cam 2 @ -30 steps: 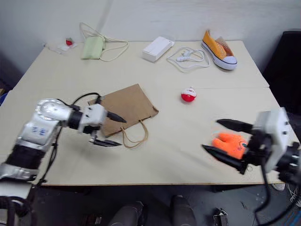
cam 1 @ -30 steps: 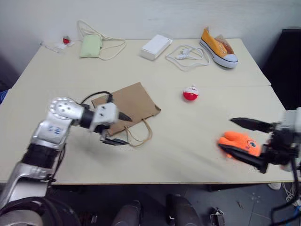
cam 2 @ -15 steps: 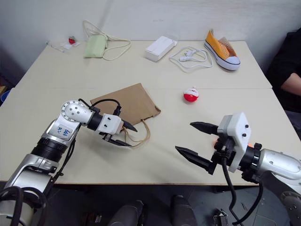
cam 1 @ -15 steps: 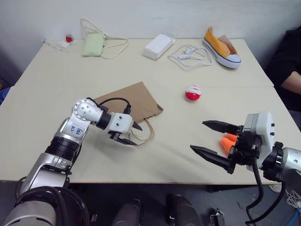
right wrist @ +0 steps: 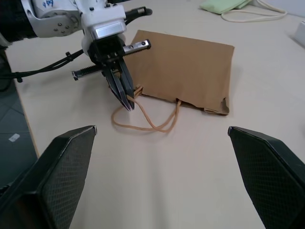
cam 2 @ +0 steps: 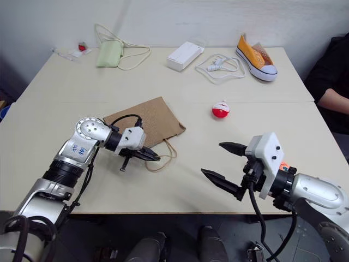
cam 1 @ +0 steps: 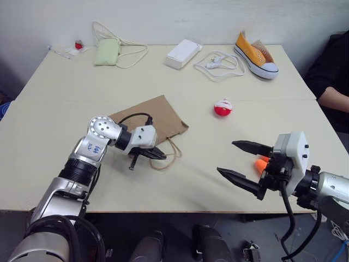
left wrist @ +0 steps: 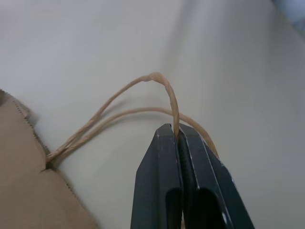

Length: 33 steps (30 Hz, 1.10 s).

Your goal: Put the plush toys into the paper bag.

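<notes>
paper bag (cam 1: pixel 154 115): plain brown, with tan twisted loop handles (left wrist: pixel 143 100)
table (cam 1: pixel 180 82): pale cream, no pattern
round toy (cam 1: pixel 221 108), right of the paper bag: red below, white above
fish toy (cam 1: pixel 262 161), right of the paper bag and nearer the table's front edge: bright orange
shoe (cam 1: pixel 255 53), far right beyond the paper bag: orange upper, white sole and toe
pouch (cam 1: pixel 106 52), far left beyond the paper bag: pale green, cream cord
box (cam 1: pixel 182 53), beyond the paper bag: white
left fingers (left wrist: pixel 164 181): black
right fingers (right wrist: pixel 62 167): black, cross-hatched pads
arm (cam 1: pixel 95 144) beside the paper bag: silver, with white housing
</notes>
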Each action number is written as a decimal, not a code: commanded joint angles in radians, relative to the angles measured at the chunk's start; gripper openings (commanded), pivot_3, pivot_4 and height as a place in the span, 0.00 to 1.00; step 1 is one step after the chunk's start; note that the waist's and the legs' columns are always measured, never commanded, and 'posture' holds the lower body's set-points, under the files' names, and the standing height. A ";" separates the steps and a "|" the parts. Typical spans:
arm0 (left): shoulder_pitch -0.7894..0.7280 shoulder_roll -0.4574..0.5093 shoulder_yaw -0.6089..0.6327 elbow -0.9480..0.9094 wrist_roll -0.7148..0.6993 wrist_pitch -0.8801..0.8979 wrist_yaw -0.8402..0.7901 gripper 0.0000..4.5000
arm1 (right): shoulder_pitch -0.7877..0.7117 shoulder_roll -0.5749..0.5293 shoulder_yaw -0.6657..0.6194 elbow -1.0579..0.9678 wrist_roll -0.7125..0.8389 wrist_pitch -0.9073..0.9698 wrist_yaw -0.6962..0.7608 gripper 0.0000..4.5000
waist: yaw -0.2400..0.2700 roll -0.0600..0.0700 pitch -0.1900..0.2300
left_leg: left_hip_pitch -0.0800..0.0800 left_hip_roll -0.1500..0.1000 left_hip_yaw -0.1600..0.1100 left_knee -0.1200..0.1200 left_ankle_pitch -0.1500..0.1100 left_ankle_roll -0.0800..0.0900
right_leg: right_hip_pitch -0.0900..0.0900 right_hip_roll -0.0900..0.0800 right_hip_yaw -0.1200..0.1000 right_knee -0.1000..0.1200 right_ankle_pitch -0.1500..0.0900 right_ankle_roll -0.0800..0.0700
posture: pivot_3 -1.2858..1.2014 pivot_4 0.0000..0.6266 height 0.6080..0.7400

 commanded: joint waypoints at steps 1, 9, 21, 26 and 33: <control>-0.064 -0.020 0.110 -0.133 -0.196 0.297 0.009 0.01 | -0.032 0.029 0.026 0.021 -0.037 -0.027 -0.038 1.00 | 0.000 -0.001 0.000 | 0.000 0.000 0.000 0.000 0.000 0.000 | 0.000 0.000 0.000 0.001 0.000 0.000 | 0.52 0.24 1.00; -0.111 -0.050 0.228 -0.272 -0.413 0.705 0.137 0.00 | -0.163 0.068 0.182 0.111 -0.126 -0.031 -0.028 0.88 | -0.009 -0.002 0.001 | -0.001 0.000 0.000 0.000 0.000 0.000 | -0.002 0.001 0.001 0.004 0.000 0.000 | 0.52 0.24 1.00; -0.088 -0.082 0.236 -0.327 -0.432 0.666 0.174 0.00 | -0.523 0.262 0.585 0.470 -0.446 -0.096 0.035 0.01 | -0.006 -0.001 0.001 | -0.008 0.000 0.001 0.002 0.002 -0.004 | -0.013 0.001 0.001 0.006 0.000 0.000 | 0.52 0.24 1.00; -0.081 -0.084 0.235 -0.339 -0.429 0.635 0.179 0.00 | -0.587 0.337 0.668 0.591 -0.531 -0.144 0.091 0.01 | -0.009 -0.001 0.001 | -0.012 -0.001 0.000 0.003 0.002 -0.003 | -0.014 0.001 0.000 0.006 0.000 0.000 | 0.52 0.24 1.00; -0.097 -0.139 0.241 -0.280 -0.366 0.433 0.217 0.00 | -0.671 0.408 0.779 0.824 -0.697 -0.295 0.181 0.01 | -0.015 -0.001 0.001 | -0.012 -0.001 0.000 0.004 0.002 -0.004 | -0.014 0.001 -0.001 0.006 0.000 0.000 | 0.52 0.24 1.00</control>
